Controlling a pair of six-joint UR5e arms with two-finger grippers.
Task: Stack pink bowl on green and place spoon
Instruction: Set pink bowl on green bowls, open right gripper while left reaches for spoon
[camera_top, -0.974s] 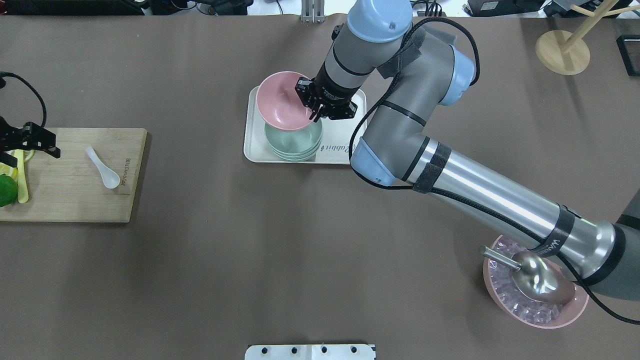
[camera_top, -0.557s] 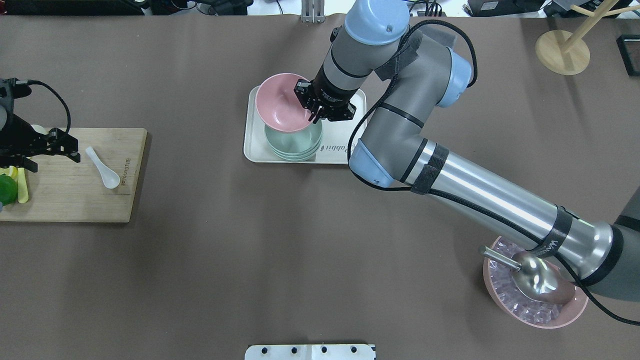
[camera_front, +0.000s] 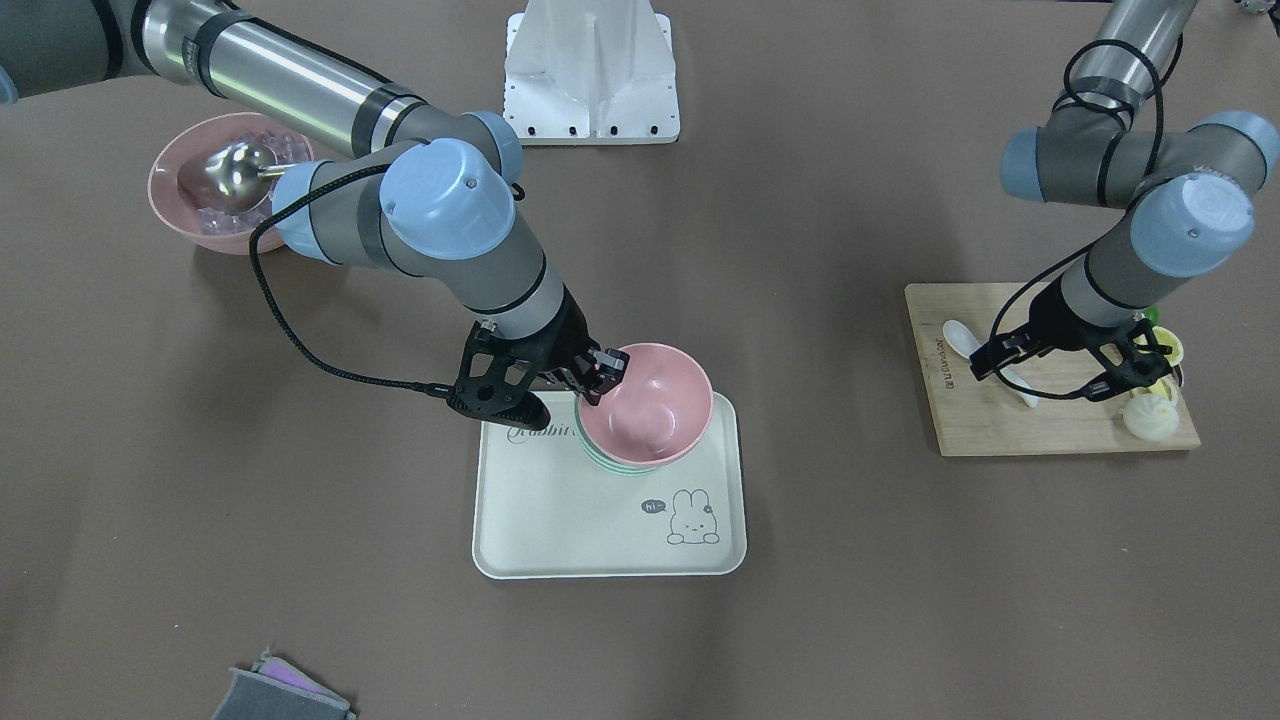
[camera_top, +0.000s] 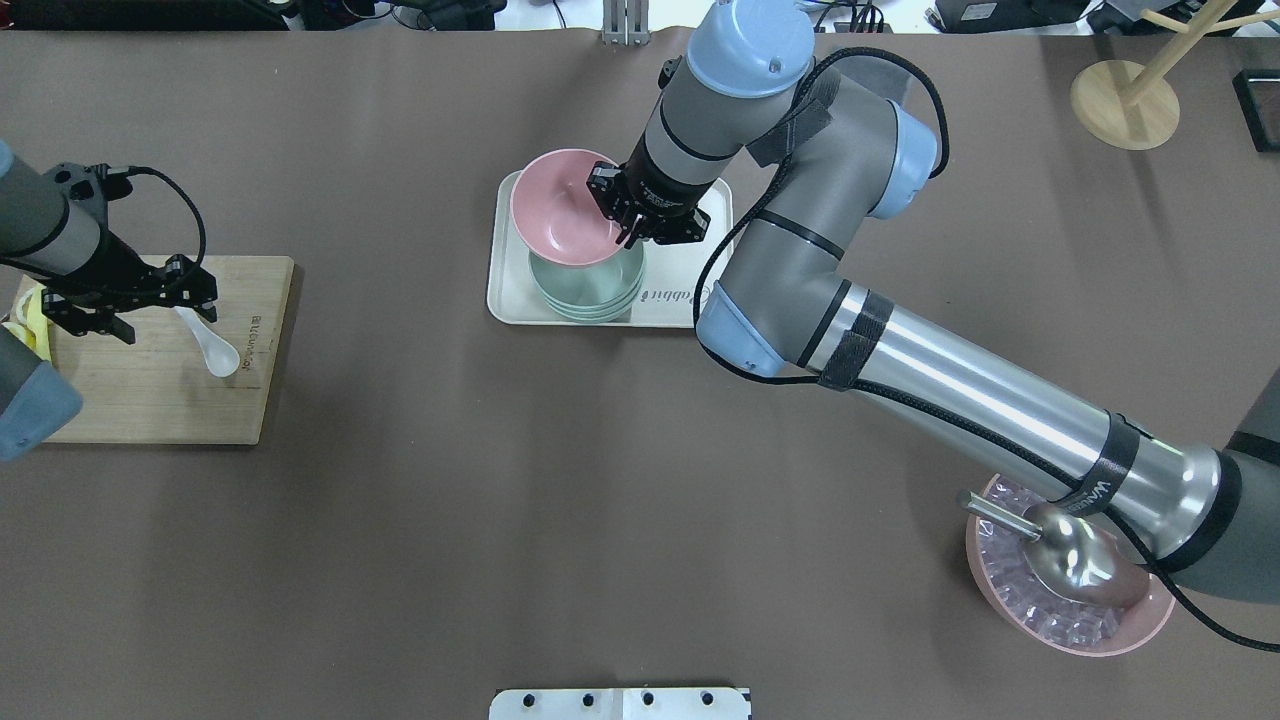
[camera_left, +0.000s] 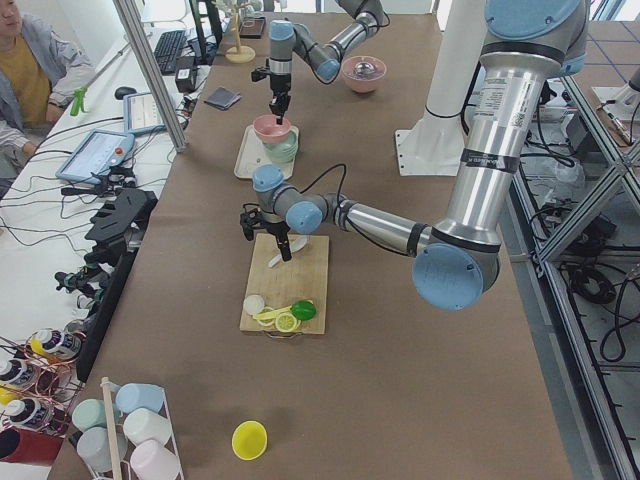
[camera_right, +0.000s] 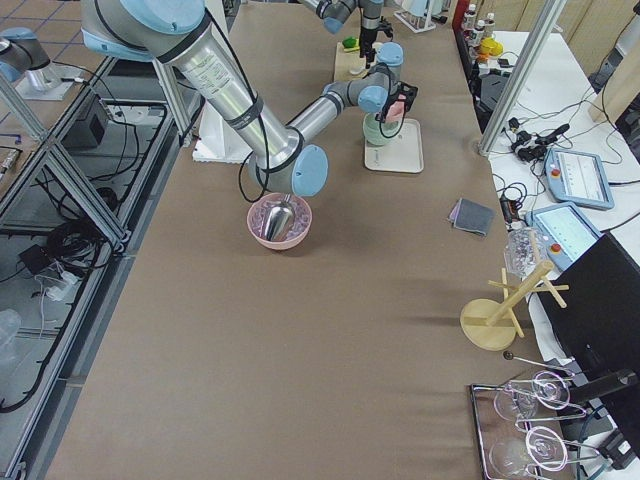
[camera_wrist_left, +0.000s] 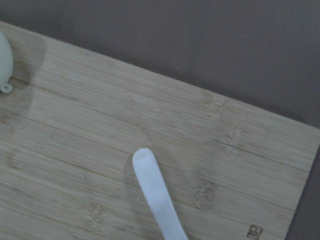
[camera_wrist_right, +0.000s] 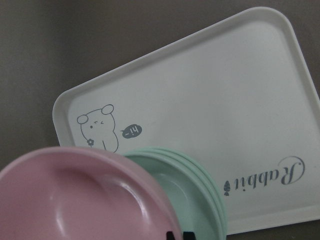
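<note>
My right gripper (camera_top: 630, 232) is shut on the near rim of the small pink bowl (camera_top: 560, 205). It holds the bowl tilted, just over the stack of mint-green bowls (camera_top: 590, 290) on the white tray (camera_top: 690, 290). The right wrist view shows the pink bowl (camera_wrist_right: 75, 200) overlapping the green bowls (camera_wrist_right: 195, 190). The white spoon (camera_top: 212, 350) lies on the wooden cutting board (camera_top: 150, 400). My left gripper (camera_top: 160, 312) is open and empty, hovering over the spoon's handle end. The left wrist view shows only the handle (camera_wrist_left: 155, 195).
A larger ribbed pink bowl (camera_top: 1140, 625) with ice and a metal scoop (camera_top: 1070, 555) stands at the near right under my right arm. Lemon and lime pieces (camera_front: 1150, 410) lie on the board's far end. A wooden stand (camera_top: 1125, 100) is at the far right.
My left gripper has moved right across the cutting board to above the spoon's handle. My right gripper with the pink bowl has barely shifted over the green stack.
</note>
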